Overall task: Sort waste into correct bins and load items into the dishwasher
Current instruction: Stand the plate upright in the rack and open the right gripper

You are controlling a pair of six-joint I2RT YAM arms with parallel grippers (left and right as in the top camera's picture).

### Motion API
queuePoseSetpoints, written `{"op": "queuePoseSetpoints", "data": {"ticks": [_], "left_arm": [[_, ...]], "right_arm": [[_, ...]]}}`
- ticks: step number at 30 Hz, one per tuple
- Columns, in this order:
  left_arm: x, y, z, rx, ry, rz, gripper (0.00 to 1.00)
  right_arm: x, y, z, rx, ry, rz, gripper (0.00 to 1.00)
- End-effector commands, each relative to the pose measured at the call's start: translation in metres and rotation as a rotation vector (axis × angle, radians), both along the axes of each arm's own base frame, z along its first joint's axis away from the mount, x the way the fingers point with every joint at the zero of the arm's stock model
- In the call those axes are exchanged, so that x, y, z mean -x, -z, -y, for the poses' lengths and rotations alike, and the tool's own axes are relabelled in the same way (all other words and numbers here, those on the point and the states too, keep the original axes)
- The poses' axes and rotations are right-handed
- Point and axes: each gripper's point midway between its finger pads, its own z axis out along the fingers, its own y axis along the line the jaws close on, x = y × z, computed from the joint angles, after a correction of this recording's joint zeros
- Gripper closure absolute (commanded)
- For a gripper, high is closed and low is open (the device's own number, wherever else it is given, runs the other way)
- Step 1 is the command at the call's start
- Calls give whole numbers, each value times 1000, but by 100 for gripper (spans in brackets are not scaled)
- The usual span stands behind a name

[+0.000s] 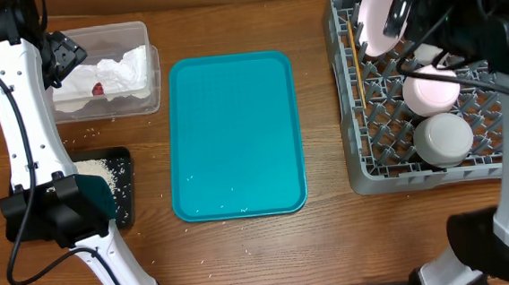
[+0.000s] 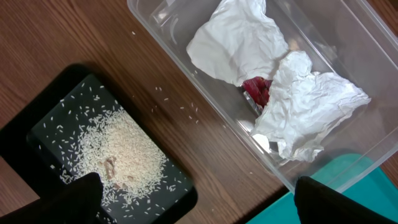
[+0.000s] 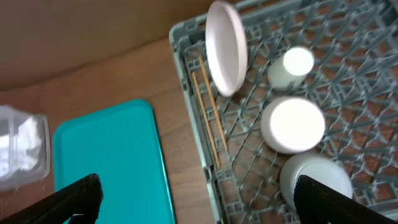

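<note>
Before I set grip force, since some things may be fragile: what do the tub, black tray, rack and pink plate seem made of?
The tub: clear glossy plastic; the napkins show through its wall.
The black tray: probably plastic, shiny; it reflects light around the rice.
The rack: grey moulded plastic, matte lattice.
The pink plate: smooth, even surface; ceramic or melamine, cannot tell.

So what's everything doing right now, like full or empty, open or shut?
Clear tub, holding crumpled napkins and a red wrapper.
Black tray, holding a rice pile.
Teal tray, empty.
Dish rack, loaded with dishes.
Pink plate, standing on edge in the rack.
Chopsticks, lying flat in the rack.
White cup, sitting in the rack.
Left tool, open, holding nothing.
Right tool, open, holding nothing.
</note>
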Motion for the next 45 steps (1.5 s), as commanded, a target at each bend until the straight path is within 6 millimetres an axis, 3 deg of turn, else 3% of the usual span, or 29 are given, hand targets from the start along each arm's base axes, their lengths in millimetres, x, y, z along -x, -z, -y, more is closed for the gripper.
{"op": "queuePoseSetpoints", "data": {"ticks": [1, 9, 14, 16, 26, 33, 39, 45], "left_arm": [[1, -13, 1, -21, 7, 25, 0], [1, -13, 1, -21, 7, 25, 0], [1, -13, 1, -21, 7, 25, 0], [1, -13, 1, -21, 7, 25, 0], [1, -13, 1, -21, 7, 25, 0], [1, -13, 2, -21, 9, 26, 0], [1, -13, 2, -21, 8, 25, 0], [1, -13, 2, -21, 10, 26, 0]], "right_arm": [[21, 8, -8, -34, -39, -43, 0], [99, 23, 6, -23, -34, -79, 0], [139, 45, 9, -36, -38, -126, 0], [146, 50, 10, -34, -38, -144, 0], [145, 52, 2, -69, -62, -147, 0], [137, 70, 2, -27, -104, -169, 0], [113, 84, 0, 33, -193, -7, 0], [105, 123, -2, 28, -198, 191, 0]]}}
